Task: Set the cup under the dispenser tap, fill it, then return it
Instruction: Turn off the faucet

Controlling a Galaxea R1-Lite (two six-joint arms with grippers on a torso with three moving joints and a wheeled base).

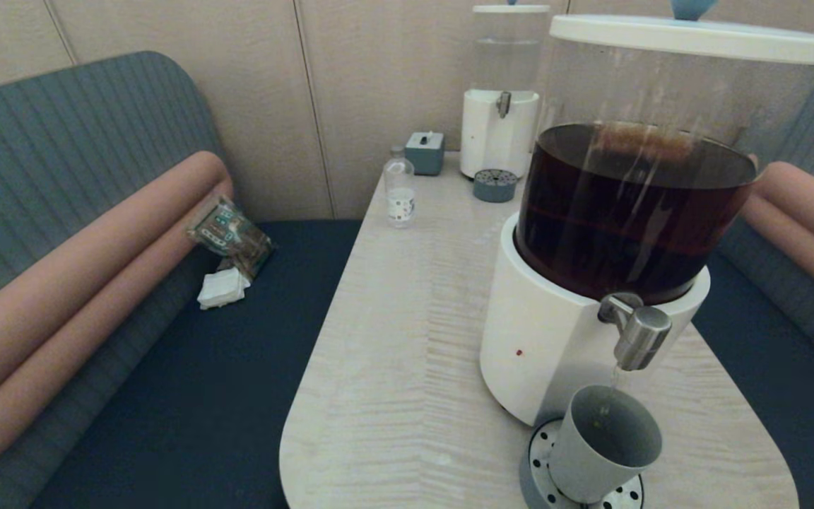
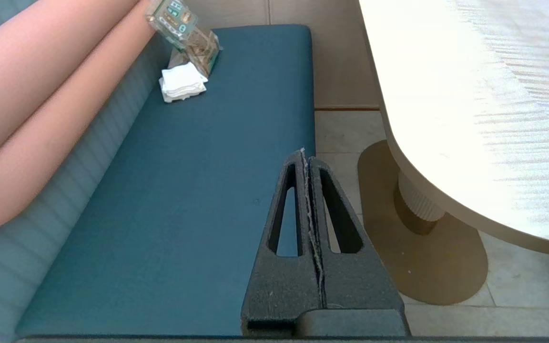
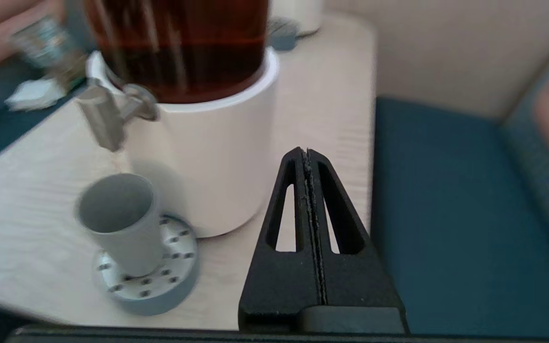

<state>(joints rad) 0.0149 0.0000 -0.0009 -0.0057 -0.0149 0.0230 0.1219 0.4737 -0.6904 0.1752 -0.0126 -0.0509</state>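
The grey-green cup [image 1: 605,445] stands on the round perforated drip tray [image 1: 538,459] right under the steel dispenser tap [image 1: 639,334] of the large white-based dispenser [image 1: 541,339] with dark brown liquid. A thin stream falls from the tap into the cup. In the right wrist view the cup [image 3: 119,221] and the tap [image 3: 105,119] lie off to one side of my right gripper [image 3: 307,152], which is shut, empty and apart from the cup, near the table's right edge. My left gripper [image 2: 304,153] is shut and empty over the left bench seat, beside the table.
A small clear bottle [image 1: 400,191], a grey box [image 1: 425,152] and a smaller clear-liquid dispenser [image 1: 502,92] with its own drip tray [image 1: 495,185] stand at the table's far end. A packet [image 1: 227,233] and white napkins [image 1: 222,288] lie on the left bench.
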